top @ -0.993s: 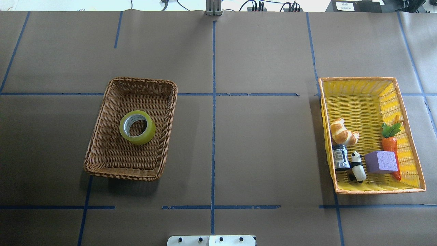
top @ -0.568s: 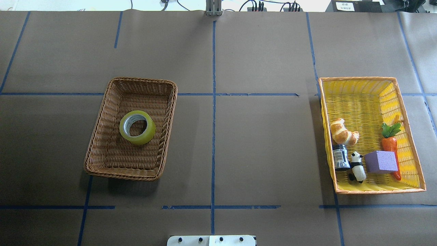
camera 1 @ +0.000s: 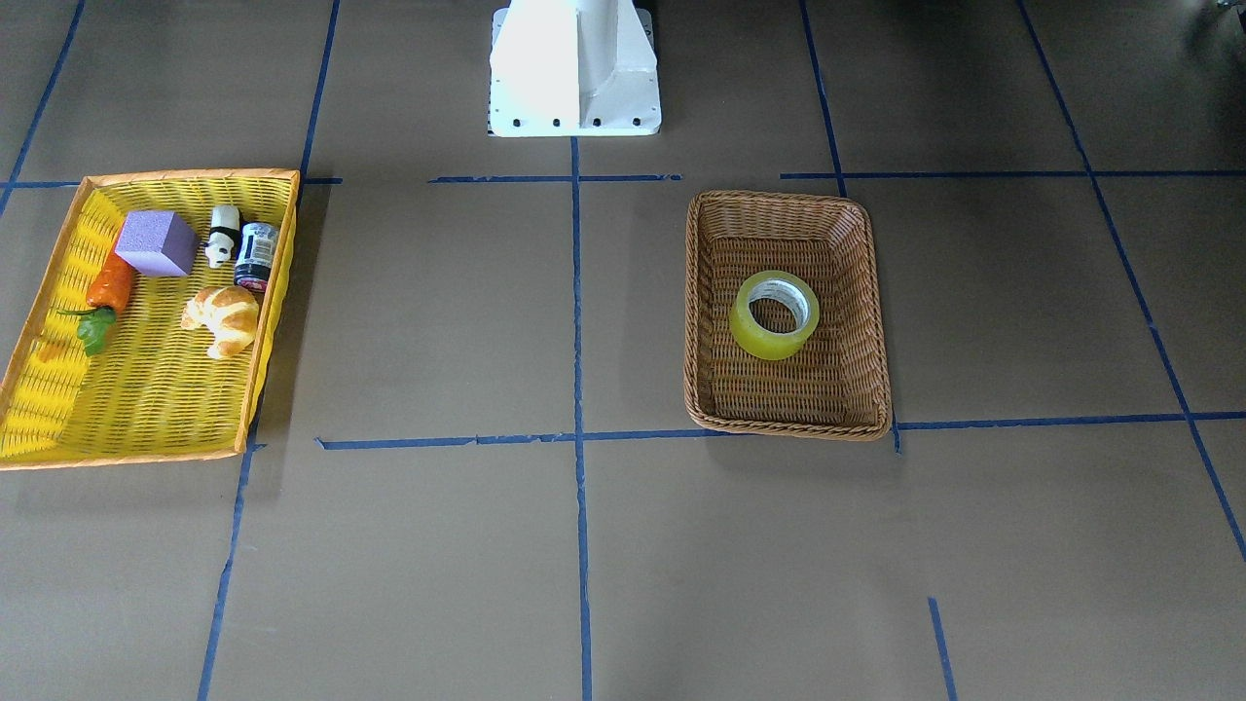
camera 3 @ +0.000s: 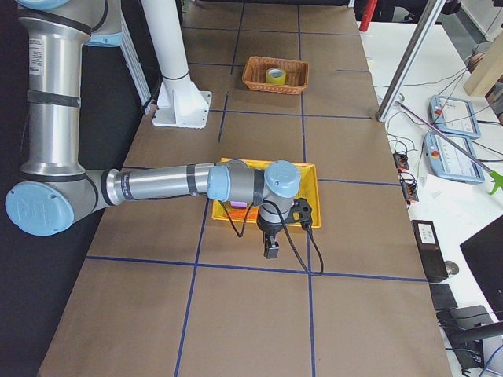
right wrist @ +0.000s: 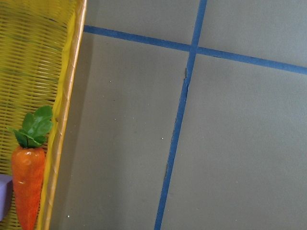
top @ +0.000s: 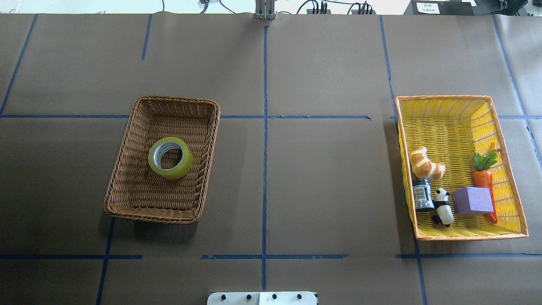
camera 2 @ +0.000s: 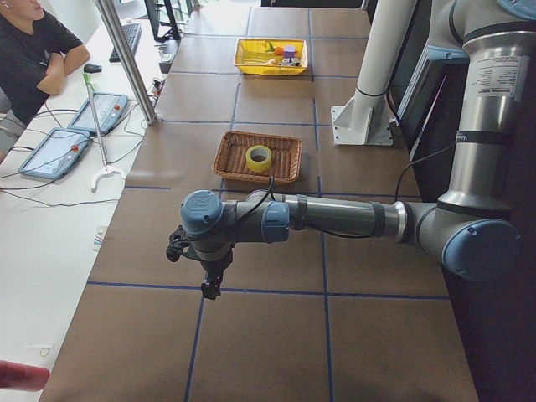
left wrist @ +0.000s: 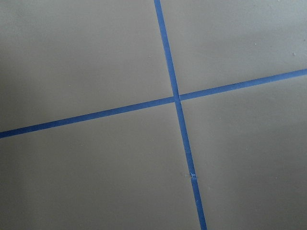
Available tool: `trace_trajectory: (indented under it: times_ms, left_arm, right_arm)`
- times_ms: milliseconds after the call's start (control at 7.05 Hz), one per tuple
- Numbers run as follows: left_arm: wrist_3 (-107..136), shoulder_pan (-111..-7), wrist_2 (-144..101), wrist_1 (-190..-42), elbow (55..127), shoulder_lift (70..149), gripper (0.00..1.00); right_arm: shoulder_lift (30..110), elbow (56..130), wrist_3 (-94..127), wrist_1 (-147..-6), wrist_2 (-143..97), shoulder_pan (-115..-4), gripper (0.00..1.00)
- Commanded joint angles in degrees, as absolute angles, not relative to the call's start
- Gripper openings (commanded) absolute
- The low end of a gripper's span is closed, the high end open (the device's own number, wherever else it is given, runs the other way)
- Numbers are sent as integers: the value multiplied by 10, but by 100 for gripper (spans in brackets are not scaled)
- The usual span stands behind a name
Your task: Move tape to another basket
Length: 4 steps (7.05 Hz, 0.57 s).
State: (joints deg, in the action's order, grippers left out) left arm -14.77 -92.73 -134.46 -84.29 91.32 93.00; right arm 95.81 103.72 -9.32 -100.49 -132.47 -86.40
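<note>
The roll of yellow tape (top: 176, 171) lies flat in the middle of the brown wicker basket (top: 163, 218) on the left half of the table. It also shows in the front view (camera 1: 769, 343), inside the basket (camera 1: 788, 425). My left gripper (camera 2: 211, 289) hangs over bare table well to the left of the basket, seen only in the exterior left view. My right gripper (camera 3: 271, 251) hangs just beyond the yellow basket (camera 3: 311, 196), seen in the exterior right view. I cannot tell whether either gripper is open or shut. Neither holds anything that I can see.
The yellow, orange-rimmed basket (top: 442, 98) at the right holds a croissant (top: 425, 164), a dark jar (top: 422, 195), a panda figure (top: 443, 206), a purple block (top: 473, 200) and a carrot (top: 484, 180). The right wrist view shows its rim (right wrist: 67, 110) and the carrot (right wrist: 29, 187).
</note>
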Motion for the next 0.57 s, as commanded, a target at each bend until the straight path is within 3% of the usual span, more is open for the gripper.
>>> trace_trajectory:
  times_ms: [0,426]
  left_arm:
    - [-148,-927,-1347,-841,911,927,100]
    - [-146,-927,-1344,-839,904,927,100]
  right_arm:
    - [959,1037,-93,-1005,-1325,-864,100]
    - [959,1037,-92,-1005,-1325,-864,100]
